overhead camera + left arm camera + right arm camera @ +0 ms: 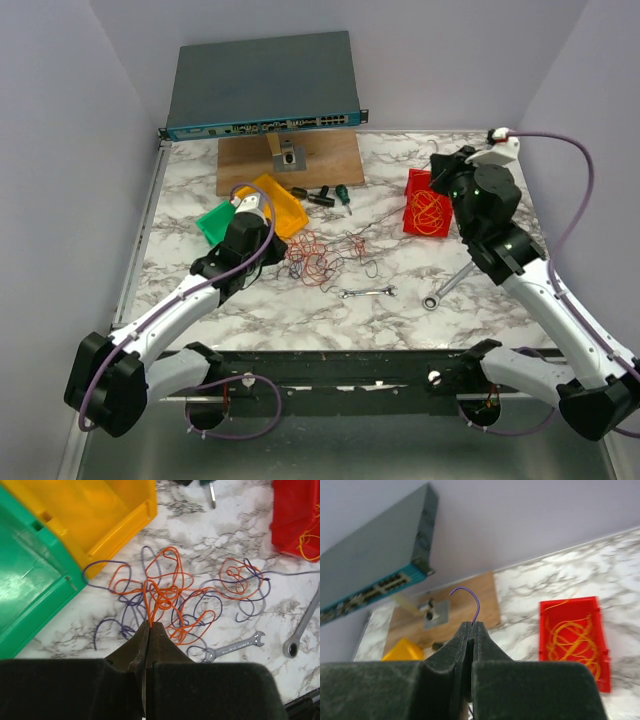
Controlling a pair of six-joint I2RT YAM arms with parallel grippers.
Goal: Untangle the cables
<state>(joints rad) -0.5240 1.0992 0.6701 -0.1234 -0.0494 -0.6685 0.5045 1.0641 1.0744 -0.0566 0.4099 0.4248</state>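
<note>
The cables lie as a loose tangle of orange (167,587) and purple (132,605) wires on the marble table (420,300), left of centre (312,255). My left gripper (150,625) is shut on an orange cable at the left edge of the tangle. My right gripper (472,624) is raised at the right and shut on a thin purple cable, whose curled end (470,592) sticks out above the fingertips. Yellow cables (572,635) lie coiled inside the red bin (597,650).
A green bin (212,222) and a yellow bin (288,208) stand left of the tangle, and the red bin (414,188) to its right. Two wrenches (367,292) (447,284) lie near the front. Screwdrivers (330,195), a wooden board (325,160) and a network switch (262,85) are at the back.
</note>
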